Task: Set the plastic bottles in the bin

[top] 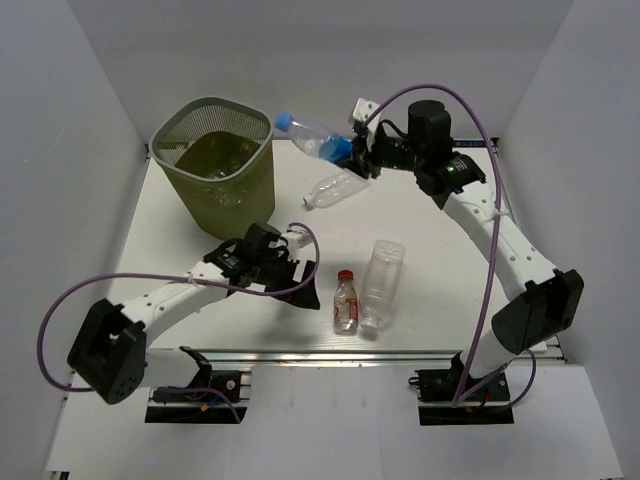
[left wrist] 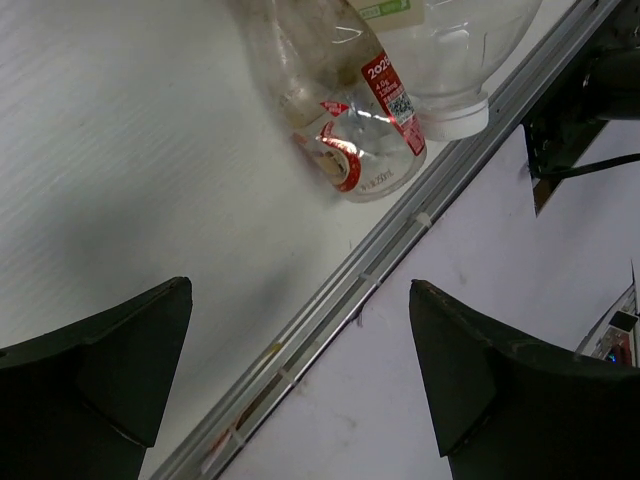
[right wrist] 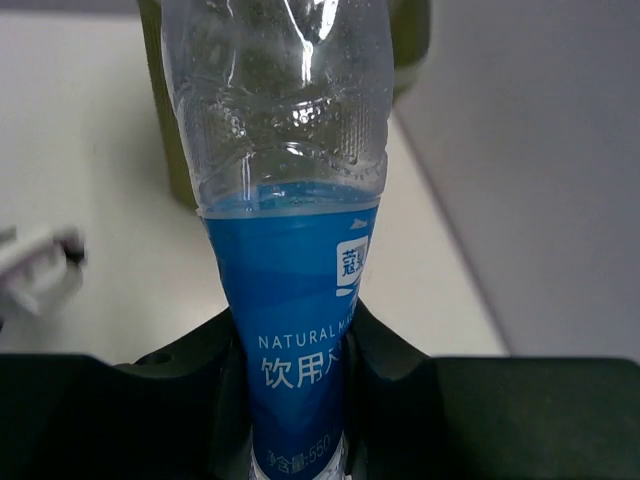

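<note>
My right gripper [top: 362, 153] is clamped on the blue-label bottle [top: 315, 138], pinching the thin, crinkly plastic at the label so it pokes out cap-first toward the green wire-mesh bin [top: 240, 195] (cap just beside the rim, not over it, I'd say). Left gripper [left wrist: 300, 330] hangs wide open and empty over the table [top: 430, 250] near the red-cap bottle [top: 346, 300], probably staged for that one.

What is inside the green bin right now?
Olive mesh walls and a dark floor show in the bin; pale glints low down are unclear. Its near wall covers some floor.
</note>
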